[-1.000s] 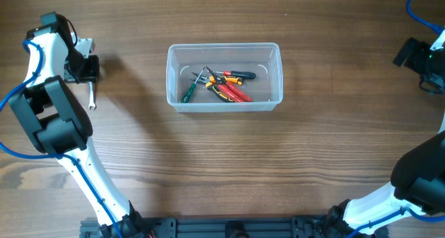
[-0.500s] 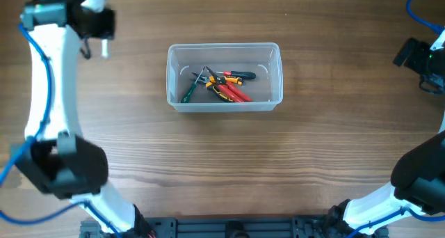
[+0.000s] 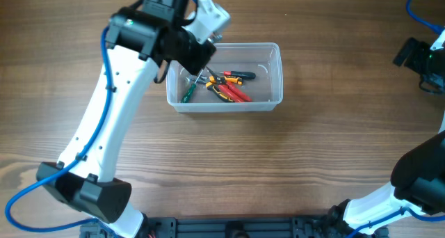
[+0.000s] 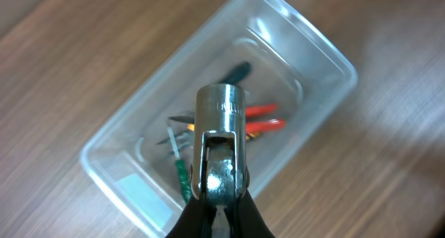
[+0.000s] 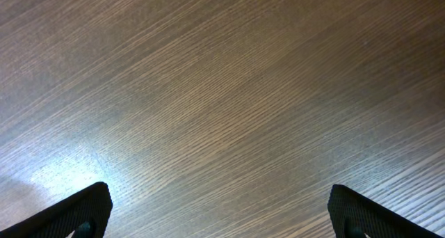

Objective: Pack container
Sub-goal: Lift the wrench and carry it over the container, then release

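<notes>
Left gripper (image 4: 221, 200) clenched on shiny metal socket tool (image 4: 221, 116), held above container (image 3: 224, 107). Container mid-table (image 3: 278, 168), hand tools (image 3: 229, 88) inside. Right gripper (image 5: 219, 213) spread wide, holding nothing, over table.

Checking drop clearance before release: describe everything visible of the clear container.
The container is a clear plastic rectangular bin, rounded corners, thick rim, open top, sitting flat on the wooden table, long side left-right in the overhead view. Inside lie red-handled pliers, a green-handled screwdriver and a dark-handled tool. The left pincer, shut on a shiny metal tool, hangs over its left part; no contact shows.
</notes>
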You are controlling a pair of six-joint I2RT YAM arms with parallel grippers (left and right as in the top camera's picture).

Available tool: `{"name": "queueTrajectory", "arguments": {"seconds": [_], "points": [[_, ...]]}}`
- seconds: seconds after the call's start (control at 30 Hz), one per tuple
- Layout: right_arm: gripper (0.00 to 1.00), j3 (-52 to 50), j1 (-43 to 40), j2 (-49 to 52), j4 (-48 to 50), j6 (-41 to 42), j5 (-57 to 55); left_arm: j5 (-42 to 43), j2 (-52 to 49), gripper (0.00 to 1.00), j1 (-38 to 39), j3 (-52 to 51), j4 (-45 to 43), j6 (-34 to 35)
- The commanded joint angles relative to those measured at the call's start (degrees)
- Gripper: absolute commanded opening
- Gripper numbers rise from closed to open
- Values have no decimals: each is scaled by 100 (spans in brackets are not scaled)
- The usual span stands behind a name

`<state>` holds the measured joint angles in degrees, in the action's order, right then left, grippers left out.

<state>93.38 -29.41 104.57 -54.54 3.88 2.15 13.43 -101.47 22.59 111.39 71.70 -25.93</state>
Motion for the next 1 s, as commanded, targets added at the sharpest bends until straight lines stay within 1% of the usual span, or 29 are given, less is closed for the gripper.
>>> {"name": "queueTrajectory", "arguments": {"seconds": [0.0,0.2,0.43,0.67,0.73,0.8,0.87,0.9,0.97], "points": [[100,-9,17,11,13,103,48,109,-361,4,166,68,37,-511],[100,-9,17,11,13,103,48,90,-1193,4,164,68,-297,-787],[100,-9,17,11,13,103,48,90,-2146,4,162,68,-599,-796],[100,-9,17,11,13,103,48,92,-2514,6,146,68,-789,-793],[100,-9,20,11,13,103,48,92,-2516,13,142,68,-833,-793],[100,-9,17,11,13,103,48,92,-2516,19,138,68,-890,-793],[100,-9,17,11,13,101,48,92,-2516,21,127,68,-944,-793],[100,-9,20,11,15,103,48,92,-2516,24,125,68,-966,-793],[100,-9,20,11,13,101,48,90,-2516,46,107,70,-1012,-791]]}}
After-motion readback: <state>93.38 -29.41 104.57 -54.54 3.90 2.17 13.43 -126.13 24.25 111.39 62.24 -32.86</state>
